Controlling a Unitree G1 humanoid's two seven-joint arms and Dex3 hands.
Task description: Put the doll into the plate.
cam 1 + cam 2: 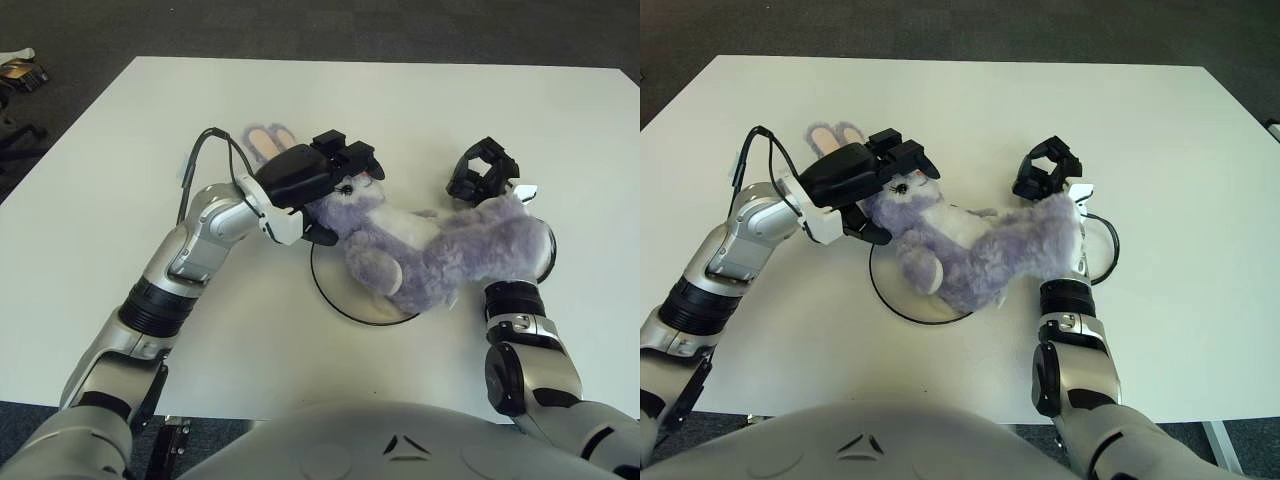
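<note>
A purple plush doll with pink-lined ears lies on its back across the white, black-rimmed plate. Its head is at the left and its rear hangs past the plate's right side. My left hand is half open around the doll's head, fingers above and thumb below. The right hand shows just beyond the doll's rear, fingers loosely curled and holding nothing. The doll's rear covers my right wrist.
The white table reaches well past both hands on every side, with dark floor beyond its far edge. A black cable loops off my left forearm. Some clutter lies on the floor at far left.
</note>
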